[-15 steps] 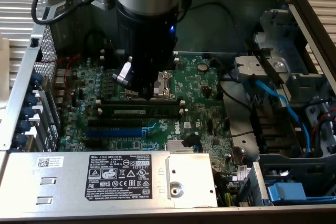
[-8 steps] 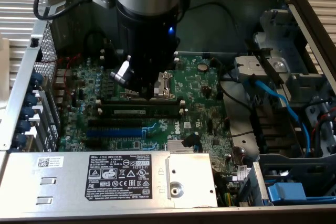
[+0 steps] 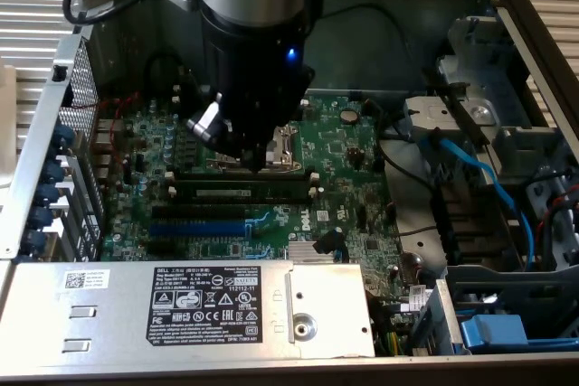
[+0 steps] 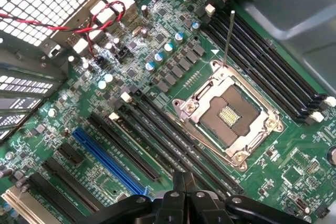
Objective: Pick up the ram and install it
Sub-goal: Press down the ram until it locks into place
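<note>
RAM seated in slot, end effector closed and empty above it.

Exterior view: the ram lies along a long black slot just below the CPU socket, level with the motherboard, so it looks installed or nearly so. The end effector hangs right over its middle. Wrist view: end effector fingers pressed together, gripping nothing, poised over the black slots beside the blue expansion slot; I can't pick out the stick for certain here.

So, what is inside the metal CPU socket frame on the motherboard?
Inside the CPU socket frame lies a dark square bed with gold contacts in its middle; no processor sits there. In the exterior view the arm covers most of the socket.
</note>
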Controlling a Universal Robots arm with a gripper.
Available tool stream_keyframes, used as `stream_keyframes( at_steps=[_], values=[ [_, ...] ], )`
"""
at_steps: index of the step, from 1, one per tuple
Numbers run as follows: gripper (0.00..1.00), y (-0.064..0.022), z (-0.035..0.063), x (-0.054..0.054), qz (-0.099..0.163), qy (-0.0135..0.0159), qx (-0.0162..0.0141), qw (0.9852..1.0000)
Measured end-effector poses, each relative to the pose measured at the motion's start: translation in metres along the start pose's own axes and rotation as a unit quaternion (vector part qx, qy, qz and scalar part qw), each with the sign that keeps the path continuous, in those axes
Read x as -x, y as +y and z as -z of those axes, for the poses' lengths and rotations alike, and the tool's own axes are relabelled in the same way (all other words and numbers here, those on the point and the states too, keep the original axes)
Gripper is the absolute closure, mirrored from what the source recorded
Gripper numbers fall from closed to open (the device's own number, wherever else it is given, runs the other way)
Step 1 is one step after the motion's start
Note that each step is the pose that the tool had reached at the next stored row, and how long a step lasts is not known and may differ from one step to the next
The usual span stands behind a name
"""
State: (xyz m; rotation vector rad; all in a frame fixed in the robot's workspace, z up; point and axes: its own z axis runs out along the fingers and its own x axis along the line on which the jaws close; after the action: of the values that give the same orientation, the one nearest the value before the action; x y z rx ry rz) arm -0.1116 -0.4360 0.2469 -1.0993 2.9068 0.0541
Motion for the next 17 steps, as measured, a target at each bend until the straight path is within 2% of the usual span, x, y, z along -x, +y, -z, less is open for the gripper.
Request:
stream_keyframes(
  at_steps=[4,9,12,17],
  values=[
    [0.90,0.0000,0.0000,0.0000,-0.023,-0.0008,-0.0007,0.9997],
    [0.90,0.0000,0.0000,0.0000,-0.052,-0.0018,-0.0015,0.9987],
    [0.90,0.0000,0.0000,0.0000,-0.069,-0.0023,-0.0020,0.9976],
    [0.90,0.0000,0.0005,0.0000,-0.100,-0.0030,-0.0034,0.9949]
  ],
)
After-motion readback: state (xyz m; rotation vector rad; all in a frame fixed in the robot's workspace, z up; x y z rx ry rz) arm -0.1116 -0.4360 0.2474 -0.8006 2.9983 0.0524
